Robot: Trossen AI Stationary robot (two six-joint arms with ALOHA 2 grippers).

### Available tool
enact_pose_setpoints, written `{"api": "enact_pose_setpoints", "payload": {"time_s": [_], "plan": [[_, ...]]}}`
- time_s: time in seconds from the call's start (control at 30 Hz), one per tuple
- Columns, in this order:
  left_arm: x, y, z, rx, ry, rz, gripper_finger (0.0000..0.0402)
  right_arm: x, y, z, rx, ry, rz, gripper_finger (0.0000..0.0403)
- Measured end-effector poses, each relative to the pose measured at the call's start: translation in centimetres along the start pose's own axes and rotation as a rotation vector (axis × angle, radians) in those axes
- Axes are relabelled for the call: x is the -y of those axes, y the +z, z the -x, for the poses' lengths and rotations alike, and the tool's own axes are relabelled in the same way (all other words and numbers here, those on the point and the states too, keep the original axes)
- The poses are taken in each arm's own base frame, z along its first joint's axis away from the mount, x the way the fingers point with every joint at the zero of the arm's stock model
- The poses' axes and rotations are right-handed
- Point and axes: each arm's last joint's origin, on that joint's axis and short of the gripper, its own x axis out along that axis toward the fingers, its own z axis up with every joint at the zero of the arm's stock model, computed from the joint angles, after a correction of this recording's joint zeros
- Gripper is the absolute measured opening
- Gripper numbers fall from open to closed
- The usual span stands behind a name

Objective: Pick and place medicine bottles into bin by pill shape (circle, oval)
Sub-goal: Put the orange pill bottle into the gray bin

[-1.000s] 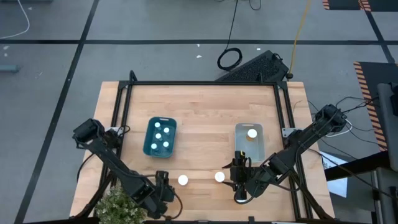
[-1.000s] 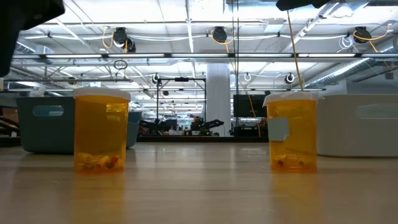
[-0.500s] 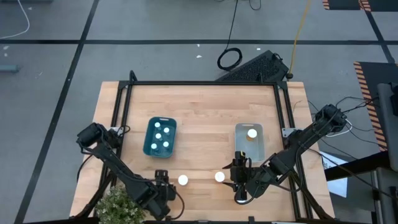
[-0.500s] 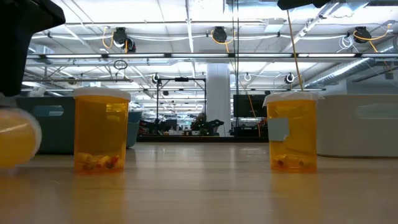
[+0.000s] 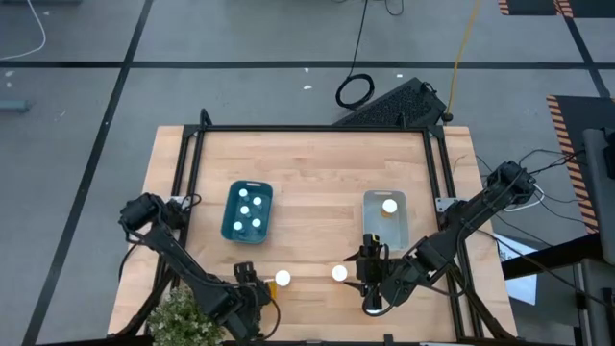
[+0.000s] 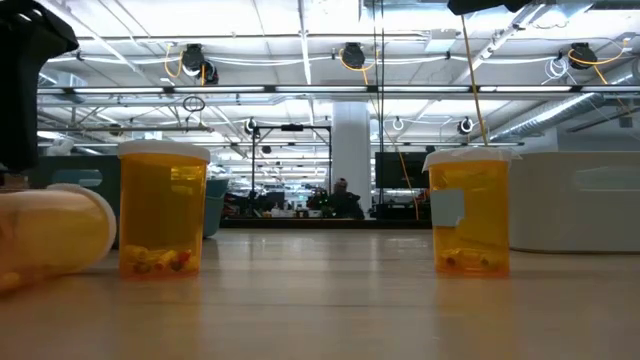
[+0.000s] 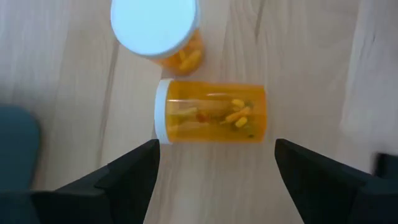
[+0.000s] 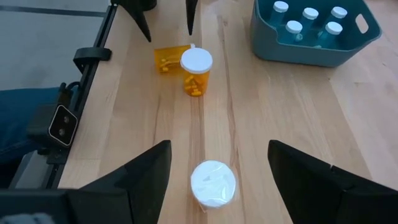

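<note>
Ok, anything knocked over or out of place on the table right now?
Yes: one amber bottle lies on its side between the open fingers of the left gripper, beside an upright bottle. Its cap is on; nothing has spilled.

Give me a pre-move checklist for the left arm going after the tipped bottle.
1. Left gripper open: ok, its fingers stand wide to either side.
2. Target reachable: ok, the lying amber bottle sits on its side just ahead of the gripper, cap on.
3. Clearance: not ok, an upright amber bottle stands right beside the lying one's cap end.
4. Pill shape read: ok, pills show inside and their shape is oval.
5. Bins ready: ok, the blue bin holds five bottles, the grey bin one.
6. Right gripper out of the way: ok, open over the other upright bottle.
</note>
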Motion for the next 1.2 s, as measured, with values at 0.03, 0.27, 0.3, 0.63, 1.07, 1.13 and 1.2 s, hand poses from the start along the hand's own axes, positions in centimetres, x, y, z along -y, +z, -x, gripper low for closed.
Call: {"api": "enact_pose_setpoints", "payload": {"time_s": [0.03, 0.27, 0.3, 0.63, 1.07, 1.13, 1.2], "plan": [[0.1, 0.0, -0.2, 0.001, 0.005, -0.01, 0.0321, 0.0, 0.0, 0.0, -0.001, 0.0, -0.003, 0.0263], [0.1, 0.0, -0.5, 0.002, 0.017, -0.015, 0.0322, 0.0, 0.0, 0.0, -0.004, -0.002, -0.002, 0.0263], [0.2, -0.1, -0.4, 0.005, 0.017, -0.018, 0.0324, 0.0, 0.0, 0.0, -0.004, -0.002, 0.0, 0.0263], [0.3, -0.2, -0.4, -0.014, -0.002, 0.114, 0.0397, 0.0, 0.0, 0.0, -0.004, -0.002, -0.002, 0.0263], [0.1, 0.8, -0.9, -0.092, -0.079, 0.473, 0.035, 0.0, -0.1, 0.0, -0.015, 0.02, -0.004, 0.0263], [0.0, 0.8, -0.9, -0.104, -0.082, 0.503, 0.0349, 0.0, -0.1, 0.0, -0.018, 0.02, -0.003, 0.0263], [0.0, 0.9, -0.9, -0.11, -0.085, 0.532, 0.0349, 0.0, -0.1, 0.0, -0.021, 0.019, -0.001, 0.0263]]}}
